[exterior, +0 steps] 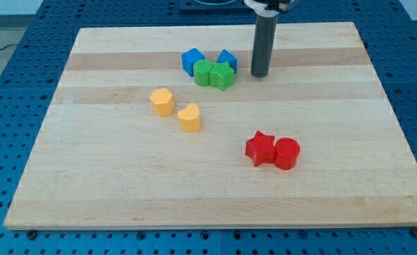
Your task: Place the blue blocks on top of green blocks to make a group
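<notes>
Wooden board, two yellow blocks, red star block, red cylinder block

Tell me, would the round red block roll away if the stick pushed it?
Probably not. The red round block stands on its flat end, so it should slide. It touches the red star, so pushed leftward, both would likely move together. It looks small and solid, probably light. My tip is far from it.

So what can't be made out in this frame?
- The arm above my tip: cut off by the view's top.
- The right blue block: lower part hidden behind the green star, shape unclear.
- Whether the blue cube touches the green cylinder: too close to tell.
</notes>
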`<state>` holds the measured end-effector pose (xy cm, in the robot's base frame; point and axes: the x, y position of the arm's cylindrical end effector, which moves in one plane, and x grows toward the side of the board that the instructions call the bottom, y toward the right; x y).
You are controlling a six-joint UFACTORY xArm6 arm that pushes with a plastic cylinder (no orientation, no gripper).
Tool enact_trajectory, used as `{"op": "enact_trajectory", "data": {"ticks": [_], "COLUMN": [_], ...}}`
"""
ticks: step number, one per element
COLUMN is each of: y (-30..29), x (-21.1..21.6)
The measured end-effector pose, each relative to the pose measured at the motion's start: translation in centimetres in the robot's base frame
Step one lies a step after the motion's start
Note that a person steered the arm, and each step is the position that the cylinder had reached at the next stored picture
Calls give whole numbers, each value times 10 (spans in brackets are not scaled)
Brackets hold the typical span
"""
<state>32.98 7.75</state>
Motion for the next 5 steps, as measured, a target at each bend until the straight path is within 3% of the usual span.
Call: {"op": "enact_trajectory", "data": {"ticks": [5], "y": [-61], "x": [-13]}}
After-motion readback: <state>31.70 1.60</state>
